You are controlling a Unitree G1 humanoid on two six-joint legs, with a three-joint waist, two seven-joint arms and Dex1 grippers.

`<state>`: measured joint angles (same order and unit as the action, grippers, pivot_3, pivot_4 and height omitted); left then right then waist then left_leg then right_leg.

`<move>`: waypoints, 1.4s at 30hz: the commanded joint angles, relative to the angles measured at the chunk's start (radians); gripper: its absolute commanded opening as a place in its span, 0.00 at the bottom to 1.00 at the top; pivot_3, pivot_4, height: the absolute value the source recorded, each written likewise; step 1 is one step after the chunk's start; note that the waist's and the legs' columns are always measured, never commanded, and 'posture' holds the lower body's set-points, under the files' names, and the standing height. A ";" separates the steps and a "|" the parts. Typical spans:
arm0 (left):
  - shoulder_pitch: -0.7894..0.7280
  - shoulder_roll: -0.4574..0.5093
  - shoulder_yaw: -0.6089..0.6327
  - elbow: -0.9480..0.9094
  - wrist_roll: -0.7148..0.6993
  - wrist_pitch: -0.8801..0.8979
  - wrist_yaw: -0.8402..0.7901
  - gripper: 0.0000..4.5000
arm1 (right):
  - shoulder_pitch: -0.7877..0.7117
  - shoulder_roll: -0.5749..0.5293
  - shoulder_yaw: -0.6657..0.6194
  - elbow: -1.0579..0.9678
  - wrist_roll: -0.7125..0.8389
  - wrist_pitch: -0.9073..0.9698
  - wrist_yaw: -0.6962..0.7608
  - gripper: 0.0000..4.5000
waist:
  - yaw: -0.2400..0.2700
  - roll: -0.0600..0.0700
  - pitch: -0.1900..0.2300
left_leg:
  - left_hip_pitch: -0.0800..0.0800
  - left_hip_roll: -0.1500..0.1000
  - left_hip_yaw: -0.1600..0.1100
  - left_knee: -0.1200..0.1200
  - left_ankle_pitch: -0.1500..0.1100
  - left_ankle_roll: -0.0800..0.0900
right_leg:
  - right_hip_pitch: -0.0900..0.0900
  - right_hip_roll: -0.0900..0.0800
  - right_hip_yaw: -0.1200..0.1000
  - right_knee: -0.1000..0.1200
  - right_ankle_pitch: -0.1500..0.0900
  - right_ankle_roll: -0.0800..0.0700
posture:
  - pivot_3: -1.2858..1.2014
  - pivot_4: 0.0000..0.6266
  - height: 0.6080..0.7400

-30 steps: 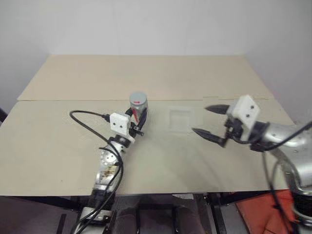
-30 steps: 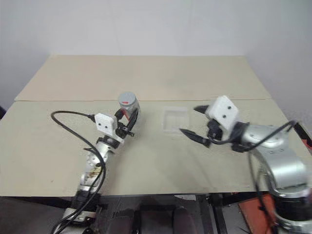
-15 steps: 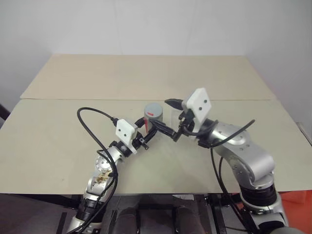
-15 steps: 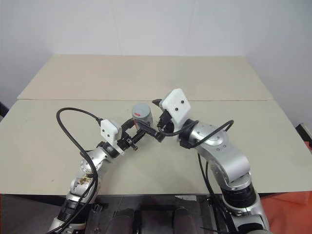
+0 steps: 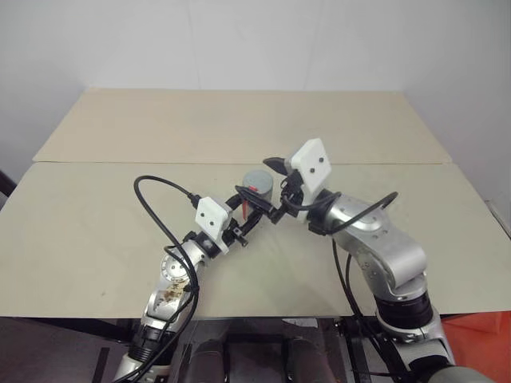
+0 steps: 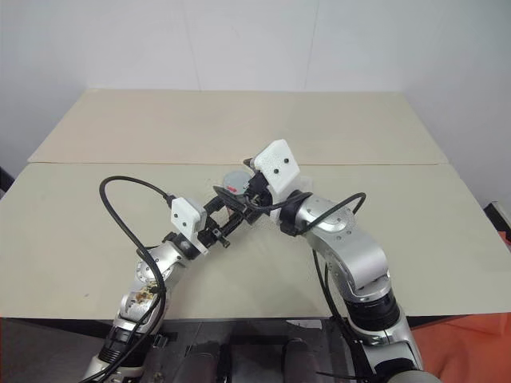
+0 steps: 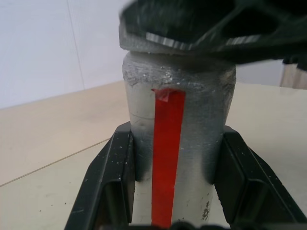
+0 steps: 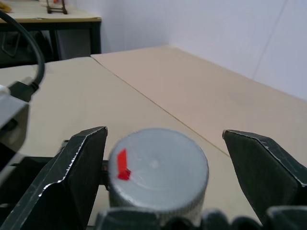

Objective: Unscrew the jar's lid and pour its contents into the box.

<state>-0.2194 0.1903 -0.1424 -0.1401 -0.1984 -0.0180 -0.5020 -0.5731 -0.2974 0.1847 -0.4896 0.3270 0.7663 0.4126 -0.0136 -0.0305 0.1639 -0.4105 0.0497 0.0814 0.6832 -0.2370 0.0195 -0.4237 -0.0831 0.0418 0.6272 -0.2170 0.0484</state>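
The jar (image 7: 175, 163) is a silver-grey cylinder with 1 vertical red stripe down its side. The lid (image 8: 156, 170) sits on top of it: round, flat, grey, with a knurled edge and 1 small red mark near its rim. The jar stands upright, raised above the beige counter (image 5: 96, 231), over the counter's middle just on the near side of the seam.

The left hand (image 5: 249, 219) is clamped on the jar's lower body, 1 black finger pressed against each side. Its arm reaches up from the near edge of the counter, angled toward the jar and slightly upward.

The right hand (image 5: 270, 190) is spread wide, 1 finger on either side of the lid, neither seen touching it. Its arm bends in from the right of the jar, wrist roughly level and pointing at the lid.
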 commanded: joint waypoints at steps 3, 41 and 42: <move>-0.002 -0.014 0.003 -0.019 -0.003 -0.024 0.002 0.42 | -0.005 0.001 0.012 -0.019 -0.025 -0.056 0.007 1.00 | 0.000 0.000 0.000 | 0.000 0.000 0.000 0.000 0.000 0.000 | 0.000 0.000 0.000 0.000 0.000 0.000 | 0.52 0.24 1.00; 0.036 0.145 0.001 -0.172 -0.202 0.062 -0.271 0.42 | -0.366 -0.108 0.050 0.684 0.141 -0.511 1.112 0.62 | -0.005 0.000 0.000 | 0.001 0.001 0.000 -0.001 0.000 0.000 | 0.000 0.001 0.000 -0.001 0.000 0.000 | 0.52 0.24 1.00; 0.036 0.143 -0.001 -0.174 -0.201 0.060 -0.270 0.42 | -0.402 -0.099 0.069 0.744 0.138 -0.551 1.160 0.62 | -0.004 0.000 0.000 | 0.001 0.001 0.000 -0.001 0.000 0.000 | 0.000 0.001 0.000 -0.001 0.000 0.000 | 0.52 0.24 1.00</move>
<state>-0.1685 0.3447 -0.1302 -0.2599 -0.3918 0.0498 -0.7657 -0.9264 -0.4201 0.2195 0.2055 0.4530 0.2876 1.4820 -0.0177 -0.0302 0.1642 -0.4092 0.0507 0.0818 0.6816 -0.2370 0.0196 -0.4236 -0.0822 0.0418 0.6265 -0.2170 0.0481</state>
